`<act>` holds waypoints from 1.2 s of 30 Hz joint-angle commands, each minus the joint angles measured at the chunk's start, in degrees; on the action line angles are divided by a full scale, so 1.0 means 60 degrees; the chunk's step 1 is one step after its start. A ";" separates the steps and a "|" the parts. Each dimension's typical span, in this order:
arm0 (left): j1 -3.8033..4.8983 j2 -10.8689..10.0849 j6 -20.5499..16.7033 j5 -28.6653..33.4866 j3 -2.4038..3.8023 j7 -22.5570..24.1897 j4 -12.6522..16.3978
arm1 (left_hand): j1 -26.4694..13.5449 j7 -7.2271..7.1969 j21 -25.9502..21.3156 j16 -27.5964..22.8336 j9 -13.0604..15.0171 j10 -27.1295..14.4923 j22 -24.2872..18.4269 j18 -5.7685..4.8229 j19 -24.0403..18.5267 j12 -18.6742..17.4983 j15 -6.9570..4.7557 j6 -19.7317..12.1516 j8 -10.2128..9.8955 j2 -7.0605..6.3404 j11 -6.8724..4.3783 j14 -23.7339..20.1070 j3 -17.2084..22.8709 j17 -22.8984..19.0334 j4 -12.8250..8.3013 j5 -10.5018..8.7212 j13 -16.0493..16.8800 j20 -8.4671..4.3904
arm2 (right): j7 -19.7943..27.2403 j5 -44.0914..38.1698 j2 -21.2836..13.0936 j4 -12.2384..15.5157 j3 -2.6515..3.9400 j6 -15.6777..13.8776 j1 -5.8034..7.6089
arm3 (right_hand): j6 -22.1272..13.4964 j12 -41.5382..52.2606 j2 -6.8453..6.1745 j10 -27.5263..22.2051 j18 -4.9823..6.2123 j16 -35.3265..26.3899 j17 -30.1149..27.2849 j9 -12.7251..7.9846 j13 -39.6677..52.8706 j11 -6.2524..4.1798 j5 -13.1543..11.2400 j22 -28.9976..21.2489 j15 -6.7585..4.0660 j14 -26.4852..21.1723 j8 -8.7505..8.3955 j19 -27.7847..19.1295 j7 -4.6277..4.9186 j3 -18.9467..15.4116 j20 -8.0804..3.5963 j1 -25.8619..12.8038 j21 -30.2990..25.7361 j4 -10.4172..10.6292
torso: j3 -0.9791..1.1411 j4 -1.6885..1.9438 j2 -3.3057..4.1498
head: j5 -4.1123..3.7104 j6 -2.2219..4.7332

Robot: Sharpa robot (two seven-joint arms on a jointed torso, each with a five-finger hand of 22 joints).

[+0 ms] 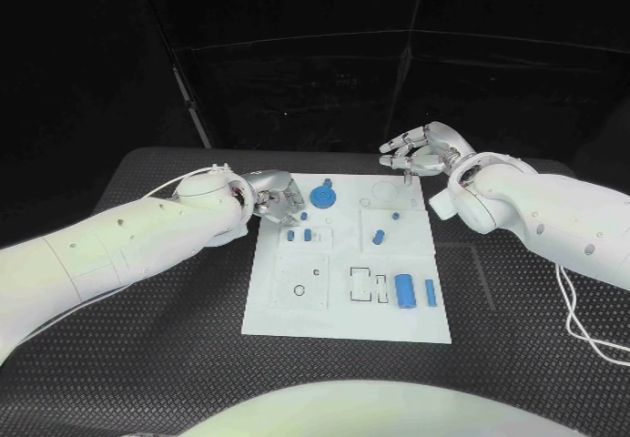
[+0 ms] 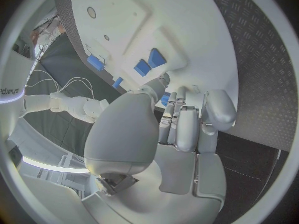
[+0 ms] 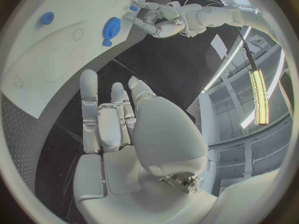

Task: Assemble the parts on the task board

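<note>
The task board [image 1: 344, 300] lay in the middle of the black table [image 1: 157, 364], its near end bare apart from a few empty sockets. Just beyond these, toward the right edge, a wide blue block [image 1: 404, 289] and a slimmer blue bar [image 1: 430, 291] lay side by side next to two rectangular recesses. Farther up, a small blue peg [image 1: 377, 238] sat near the centre, and a pair of short blue pieces [image 1: 300, 236] lay on the left half of the board. At the far end a blue gear [image 1: 324, 196] lay flat on the plate.

The left hand [image 1: 272, 202] hung over the board's far left edge, just beside the pair of short pieces; its fingers were curled downward, and whether they pinched anything cannot be told, since the wrist view showed only fingers drawn together above the blue pieces. The right hand [image 1: 427, 150] was raised at the far right corner, fingers partly curled and holding nothing, well apart from every part.

The step in hand appeared to be an early pick on the left side, with most parts loose. The next move would call for a sure pinch on one small piece and its alignment over a matching socket. The gear lay close to the left hand and could be nudged
</note>
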 commanded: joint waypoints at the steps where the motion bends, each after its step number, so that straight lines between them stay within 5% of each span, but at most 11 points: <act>1: -0.0015 -0.0231 -0.0523 0.0402 0.0040 0.0179 -0.0022 | 0.0069 0.0092 -0.0159 -0.0049 -0.0012 0.0121 -0.0066 0.0030 -0.0003 0.0077 0.0073 0.0154 0.0106 0.0094 -0.0050 0.0113 -0.0058 -0.0077 -0.0036 0.0022 0.0010 0.0068 | -0.0617 -0.2427 -0.0150 0.0132 0.0005 0.0865 0.0015 | 0.0336 -0.1131 -0.0113 0.0114 -0.0122 0.0215 0.0346 0.0021 -0.0916 -0.0064 -0.0294 0.1016 -0.0046 0.0272 0.0101 0.0606 -0.0061 0.0459 -0.0055 0.0341 0.0672 -0.0192 | -0.0009 0.0001 -0.0014 | -0.0120 0.0093; 5: -0.0018 -0.0620 -0.1115 0.1655 0.0099 0.0690 0.0079 | 0.0089 0.0217 -0.0391 -0.0143 -0.0004 0.0290 -0.0189 0.0073 -0.0067 0.0185 0.0043 0.0431 0.0245 0.0136 -0.0090 0.0065 -0.0056 -0.0247 -0.0034 0.0025 0.0021 0.0052 | -0.0992 -0.4377 -0.0395 0.0423 0.0003 0.1267 -0.0006 | 0.0658 -0.3151 -0.0500 0.0949 -0.0252 0.0238 0.0442 -0.0035 -0.2570 0.0044 -0.0648 0.1823 -0.0003 0.0362 -0.0056 0.1044 -0.0033 0.1288 -0.0027 0.0294 0.1264 -0.0293 | -0.0012 -0.0008 -0.0013 | -0.0312 0.0189; 11: -0.0042 -0.1208 -0.2041 0.4809 0.0126 0.2025 0.0393 | 0.0158 0.0330 -0.2084 -0.1285 -0.0063 0.0698 -0.1095 0.0351 -0.0752 0.0476 0.0023 0.0719 0.0377 0.0217 -0.0120 -0.0641 0.0050 -0.1985 -0.0047 0.0034 0.0061 0.0041 | -0.1706 -0.6944 -0.0703 0.1040 0.0001 0.1430 -0.0177 | 0.0750 -0.3928 -0.0838 0.1088 -0.0285 0.0251 0.0478 -0.0029 -0.3218 0.0018 -0.0757 0.2067 0.0016 0.0385 -0.0279 0.1129 -0.0103 0.1645 0.0003 0.0126 0.1433 -0.0346 | -0.0017 0.0004 -0.0024 | -0.0547 0.0317; 16: -0.0115 -0.1557 -0.2385 0.7604 0.0130 0.3103 0.0764 | 0.0213 0.0400 -0.4784 -0.2988 -0.0138 0.0686 -0.2567 0.0759 -0.1971 0.0604 0.0078 0.0890 0.0456 0.0256 -0.0074 -0.1815 0.0195 -0.4248 -0.0083 0.0031 0.0044 0.0072 | -0.2201 -0.8238 -0.0780 0.1391 -0.0012 0.1382 -0.0331 | 0.0749 -0.4234 -0.1042 0.1008 -0.0334 0.0243 0.0460 -0.0030 -0.3490 0.0072 -0.0803 0.2347 0.0053 0.0391 -0.0408 0.1274 -0.0093 0.1746 0.0038 -0.0014 0.1619 -0.0331 | -0.0009 0.0010 -0.0020 | -0.0597 0.0394; 20: -0.0177 -0.1712 -0.2411 0.9324 0.0129 0.3728 0.1066 | 0.0220 0.0420 -0.5237 -0.3918 -0.0188 0.0630 -0.2854 0.0781 -0.2241 0.0675 0.0102 0.0946 0.0491 0.0292 -0.0048 -0.2412 0.0252 -0.5385 -0.0100 0.0030 0.0028 0.0109 | -0.2415 -0.8737 -0.0791 0.1559 -0.0025 0.1371 -0.0454 | 0.0689 -0.4430 -0.1182 0.0921 -0.0353 0.0243 0.0451 -0.0035 -0.3681 0.0134 -0.0817 0.2459 0.0098 0.0394 -0.0528 0.1327 -0.0043 0.1810 0.0075 -0.0113 0.1697 -0.0317 | -0.0014 0.0014 -0.0009 | -0.0616 0.0431; 25: -0.0237 -0.1813 -0.2392 1.0550 0.0129 0.4169 0.1337 | 0.0228 0.0417 -0.5319 -0.4060 -0.0200 0.0654 -0.2918 0.0785 -0.2268 0.0726 0.0104 0.0974 0.0510 0.0317 -0.0056 -0.2487 0.0269 -0.5544 -0.0108 0.0027 0.0033 0.0111 | -0.2553 -0.9027 -0.0784 0.1668 -0.0036 0.1543 -0.0546 | 0.0612 -0.4620 -0.1356 0.0805 -0.0367 0.0263 0.0472 -0.0032 -0.3889 0.0231 -0.0841 0.2537 0.0172 0.0400 -0.0664 0.1357 0.0057 0.1822 0.0135 -0.0261 0.1753 -0.0291 | -0.0003 0.0011 -0.0008 | -0.0597 0.0427; 36: -0.0273 -0.1857 -0.2458 1.1056 0.0128 0.4354 0.1248 | 0.0234 0.0428 -0.5400 -0.4135 -0.0210 0.0642 -0.2980 0.0785 -0.2296 0.0760 0.0109 0.1005 0.0533 0.0342 -0.0051 -0.2536 0.0284 -0.5600 -0.0116 0.0028 0.0031 0.0113 | -0.2558 -0.8932 -0.0822 0.1793 -0.0060 0.2161 -0.0619 | 0.0593 -0.4739 -0.1430 0.0730 -0.0381 0.0313 0.0534 -0.0019 -0.4087 0.0322 -0.0860 0.2651 0.0249 0.0411 -0.0766 0.1391 0.0167 0.1785 0.0208 -0.0397 0.1828 -0.0260 | 0.0003 0.0002 0.0002 | -0.0559 0.0405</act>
